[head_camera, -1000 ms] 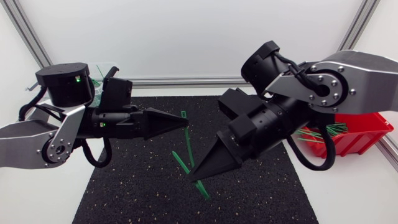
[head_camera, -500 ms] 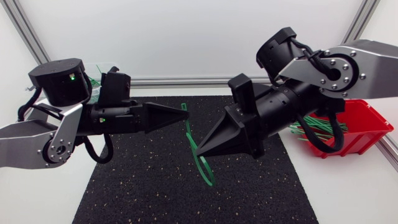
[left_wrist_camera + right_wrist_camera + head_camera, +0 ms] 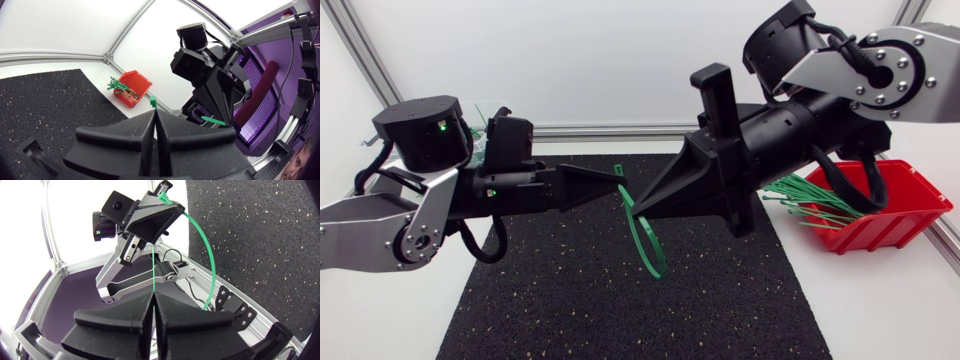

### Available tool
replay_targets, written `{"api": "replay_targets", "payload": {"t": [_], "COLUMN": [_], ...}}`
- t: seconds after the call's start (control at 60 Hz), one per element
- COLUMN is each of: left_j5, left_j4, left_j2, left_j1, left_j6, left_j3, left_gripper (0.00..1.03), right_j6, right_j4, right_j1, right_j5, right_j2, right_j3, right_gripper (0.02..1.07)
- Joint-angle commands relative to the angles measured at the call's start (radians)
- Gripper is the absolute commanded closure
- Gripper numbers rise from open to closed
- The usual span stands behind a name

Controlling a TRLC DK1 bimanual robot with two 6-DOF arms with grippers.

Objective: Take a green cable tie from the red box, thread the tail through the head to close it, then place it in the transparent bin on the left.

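The left gripper (image 3: 617, 186) and the right gripper (image 3: 634, 208) meet tip to tip above the middle of the black mat (image 3: 550, 290), each holding one end of the same green tie (image 3: 655, 268). The tie hangs between them in a loop that curves down below both tips, clear of the mat. In the left wrist view the left gripper's fingers are pressed together on the tie just under its head (image 3: 153, 102), which pokes out above their tips. In the right wrist view the right gripper's fingers are likewise clamped together, on a thin straight run of the band that leads ahead to the underside of the left gripper. From the head the rest of the band sweeps round in a wide arc and drops out of sight beside the right gripper. The pointed tail (image 3: 215, 120) sticks out at the right gripper in the left wrist view (whether it has passed through the head cannot be told from any view). The red box (image 3: 885, 228) sits off the mat at the right, under the right arm, with a bundle of spare green ties (image 3: 810, 203) lying in it and spilling over its left rim. The clear bin (image 3: 478, 125) stands at the far left, mostly hidden behind the left arm, with a few green strands showing in it.
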Motion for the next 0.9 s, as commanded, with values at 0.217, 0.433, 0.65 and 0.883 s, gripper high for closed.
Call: {"api": "replay_targets", "payload": {"t": [0.217,0.433,0.65,0.883], "left_j5": [-0.036,-0.078,-0.13,-0.159], "left_j4": [0.023,0.028,0.028,0.028], "left_j2": [-0.006,-0.016,-0.051,-0.098], "left_j1": [-0.01,-0.013,-0.04,-0.046], "left_j6": [-0.057,-0.071,-0.089,-0.109], "left_j3": [0.049,0.055,0.055,0.023], "left_gripper": [1.0,1.0,1.0,1.0], "right_j6": [0.048,0.069,0.089,0.138], "right_j4": [-0.09,-0.123,-0.133,-0.125], "right_j1": [0.014,0.033,0.02,0.004], "right_j5": [0.01,0.034,0.054,0.06], "right_j2": [0.024,0.05,0.069,0.032], "right_j3": [0.108,0.159,0.156,0.173], "right_gripper": [1.01,1.01,1.01,1.01]}}
